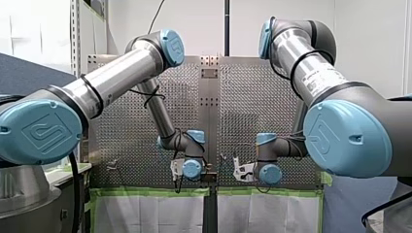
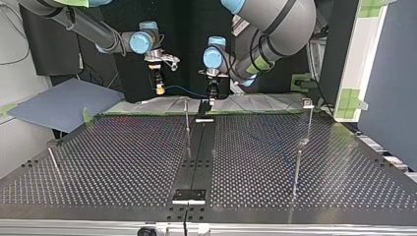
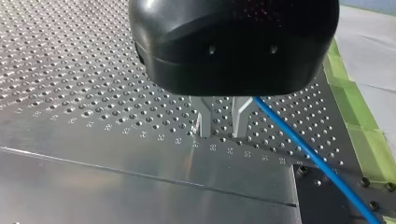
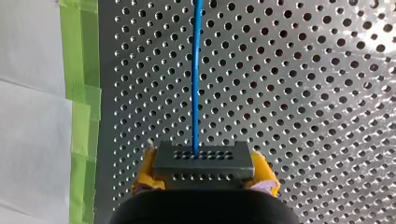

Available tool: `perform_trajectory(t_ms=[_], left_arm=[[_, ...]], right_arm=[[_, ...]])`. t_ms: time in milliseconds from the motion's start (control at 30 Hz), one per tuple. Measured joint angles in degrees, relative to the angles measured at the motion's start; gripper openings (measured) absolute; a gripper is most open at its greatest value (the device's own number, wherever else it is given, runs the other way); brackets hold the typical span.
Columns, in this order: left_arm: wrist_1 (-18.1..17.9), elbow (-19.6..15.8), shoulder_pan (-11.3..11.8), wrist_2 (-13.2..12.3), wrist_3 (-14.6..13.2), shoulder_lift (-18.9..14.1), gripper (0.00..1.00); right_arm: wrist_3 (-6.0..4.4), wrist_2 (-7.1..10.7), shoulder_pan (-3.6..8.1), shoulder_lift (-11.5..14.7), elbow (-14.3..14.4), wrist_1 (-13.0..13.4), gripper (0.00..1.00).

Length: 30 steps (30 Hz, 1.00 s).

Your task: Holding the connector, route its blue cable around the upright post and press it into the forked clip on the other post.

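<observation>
My right gripper (image 4: 204, 176) is shut on the dark grey connector (image 4: 204, 160), with yellow pads on both its sides. The blue cable (image 4: 197, 70) leaves the connector straight ahead over the perforated table. In the top view it hangs (image 2: 187, 91) between my right gripper (image 2: 160, 88) and my left gripper (image 2: 211, 96), near the far edge. My left gripper's (image 3: 222, 128) metal fingers stand a little apart with nothing between the tips. The cable (image 3: 317, 158) runs along the outer side of one finger and vanishes under the gripper body. A thin upright post (image 2: 187, 120) stands just in front.
A post with a forked clip (image 2: 308, 103) stands at the top view's far right, another post (image 2: 297, 172) nearer the camera. A short leaning post (image 2: 53, 158) is at the left. Green tape (image 4: 81, 102) marks the table's edge beside both grippers.
</observation>
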<state>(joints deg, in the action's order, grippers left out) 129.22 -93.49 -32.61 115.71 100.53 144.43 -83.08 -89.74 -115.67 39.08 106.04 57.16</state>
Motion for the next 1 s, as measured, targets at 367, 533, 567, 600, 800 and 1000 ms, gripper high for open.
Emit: perform_trajectory(t_ms=[367, 533, 567, 600, 800, 1000], left_arm=[[-0.04, 0.0, -0.11, 3.57, -3.08, 0.0, 0.18], [0.06, 0.0, -0.12, 4.28, -3.37, 0.0, 0.01], [0.06, 0.0, -0.12, 4.33, -3.38, 0.0, 0.01], [0.05, 0.0, -0.12, 4.34, -3.39, 0.0, 0.01], [0.16, 0.0, -0.16, 4.31, -3.5, 0.0, 0.01], [0.71, 0.0, -0.74, 4.69, -3.84, 0.0, 0.01]], right_arm=[[0.09, 0.01, -0.29, 0.0, 0.0, 0.14, 0.36], [0.09, 0.05, -0.31, 0.0, 0.0, 0.16, 0.36], [0.09, 0.05, -0.3, 0.0, 0.0, 0.15, 0.36], [0.09, 0.05, -0.31, 0.0, 0.0, 0.16, 0.36], [0.09, 0.04, -0.31, 0.0, 0.0, 0.16, 0.36], [0.1, 0.01, -0.3, 0.0, 0.0, 0.15, 0.36]])
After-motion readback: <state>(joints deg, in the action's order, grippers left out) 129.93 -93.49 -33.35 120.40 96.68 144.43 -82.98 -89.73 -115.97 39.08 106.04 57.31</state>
